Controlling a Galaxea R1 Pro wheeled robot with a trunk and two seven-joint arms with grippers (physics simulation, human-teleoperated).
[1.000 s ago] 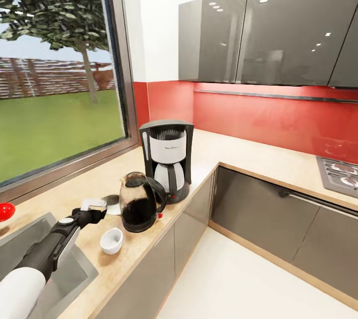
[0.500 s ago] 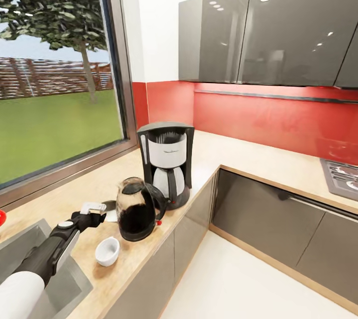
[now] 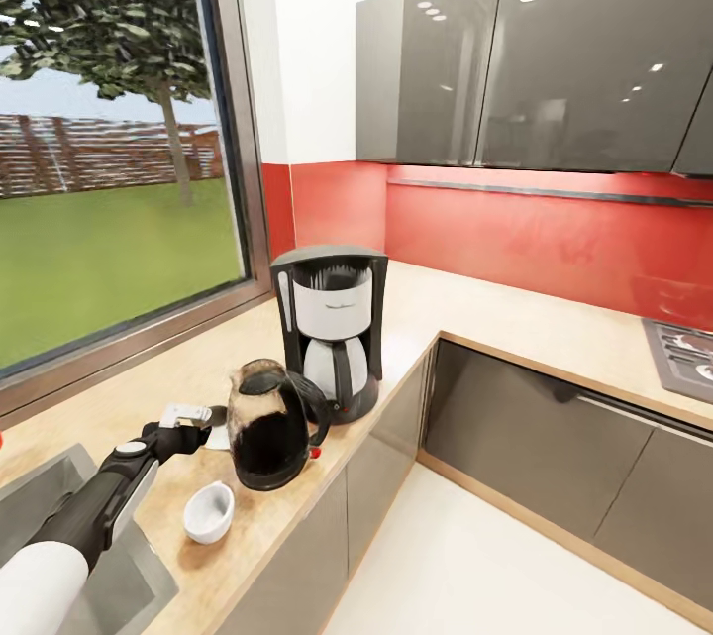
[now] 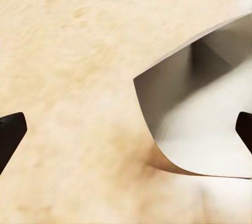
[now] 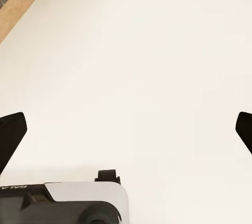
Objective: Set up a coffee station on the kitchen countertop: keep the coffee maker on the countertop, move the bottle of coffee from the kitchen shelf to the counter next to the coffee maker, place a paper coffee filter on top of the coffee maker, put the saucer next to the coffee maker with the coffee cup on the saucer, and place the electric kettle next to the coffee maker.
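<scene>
The black and silver coffee maker [image 3: 330,338] stands on the pale kitchen countertop [image 3: 475,308] near the corner. In front of it is the electric kettle [image 3: 269,425], and the white coffee cup [image 3: 209,512] sits near the counter's front edge. My left gripper [image 3: 198,425] hovers low over the counter just left of the kettle. The left wrist view shows this gripper [image 4: 126,129] open, with the curled white paper coffee filter [image 4: 199,114] lying on the counter towards one finger. My right gripper [image 5: 126,129] is open over the white floor, holding nothing.
A steel sink [image 3: 40,491] lies at the lower left under my left arm. A big window [image 3: 109,150] runs behind the counter, dark wall cabinets [image 3: 535,60] hang above, and a hob [image 3: 688,353] sits at the far right. Part of my base [image 5: 68,203] shows below the right gripper.
The head view has shifted, so everything sits a little lower and further left, and a red object at the left edge has almost left the picture. My left gripper stays open beside the kettle.
</scene>
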